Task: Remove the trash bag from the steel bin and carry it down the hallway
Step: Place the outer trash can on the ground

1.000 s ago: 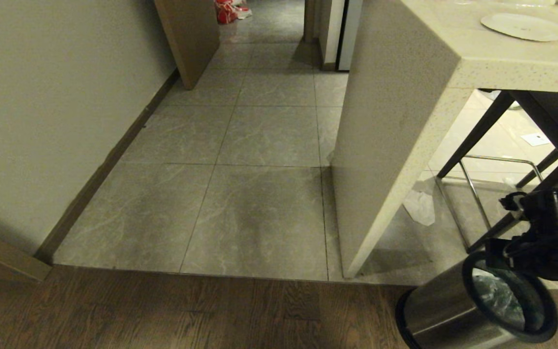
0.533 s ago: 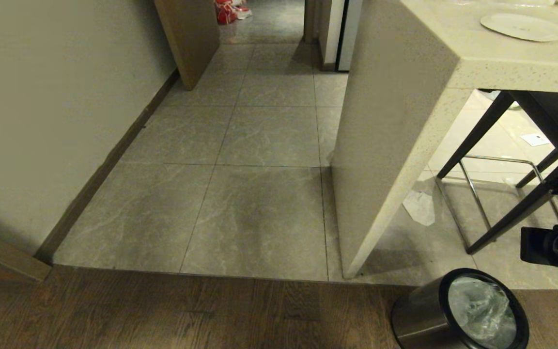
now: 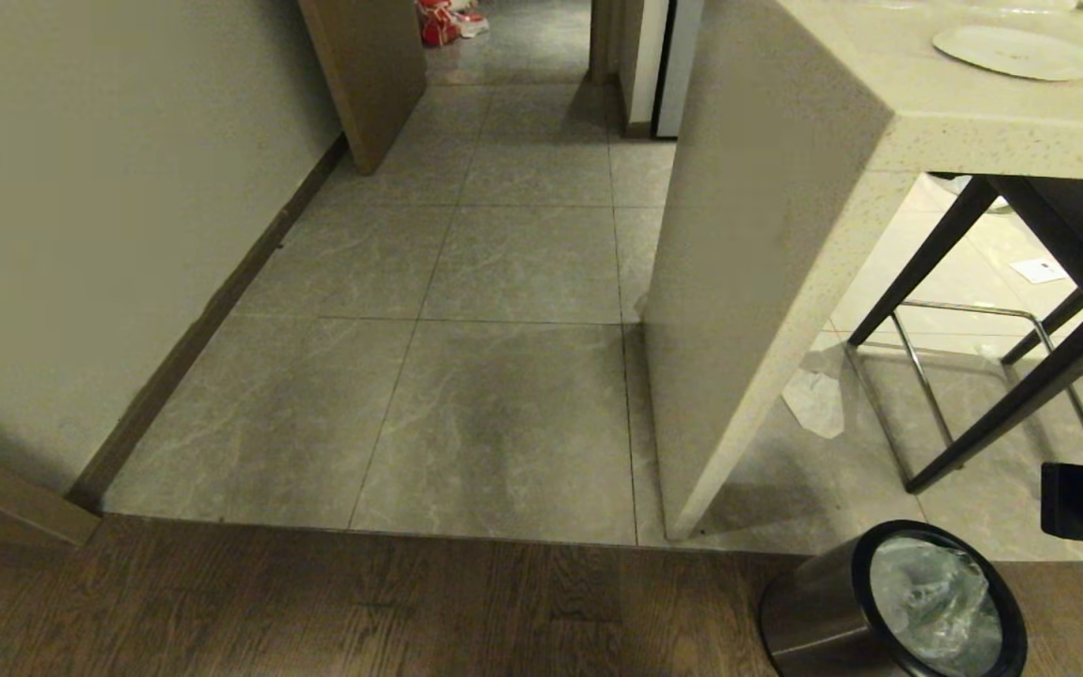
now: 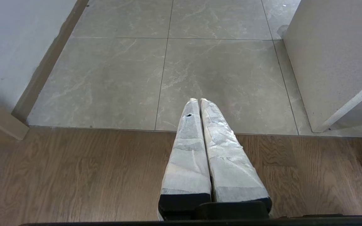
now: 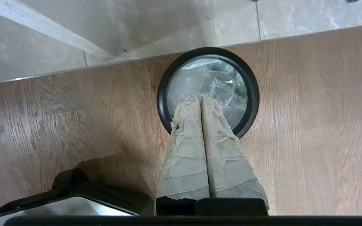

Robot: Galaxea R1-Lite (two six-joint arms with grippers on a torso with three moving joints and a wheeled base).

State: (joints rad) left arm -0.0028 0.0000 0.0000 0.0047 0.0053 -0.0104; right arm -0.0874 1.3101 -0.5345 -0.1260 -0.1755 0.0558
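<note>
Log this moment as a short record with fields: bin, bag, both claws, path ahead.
bin: steel bin upright on the wood floor, by the tile edge
bag: trash bag inside the bin, not gripped
right claw: shut, empty, above the bin's mouth
left claw: shut, empty, idle over the floor
path: hallway tiles beyond, counter on the right

The steel bin (image 3: 819,616) stands on the wood-plank floor (image 3: 316,611) at the robot's near right, just before the edge where the tiles of the hallway (image 3: 504,376) begin. The trash bag (image 3: 932,602) lies inside the bin. The right hand (image 5: 200,99) hangs above the bin's mouth, apart from the bag. Behind the bin rises the end panel of the bench (image 3: 758,263), with a plate (image 3: 1016,52) on its top. The hallway runs ahead between the bench and the wall (image 3: 81,207) on the left. The left hand (image 4: 199,101) hangs over the seam between planks and tiles, left of the bin.
</note>
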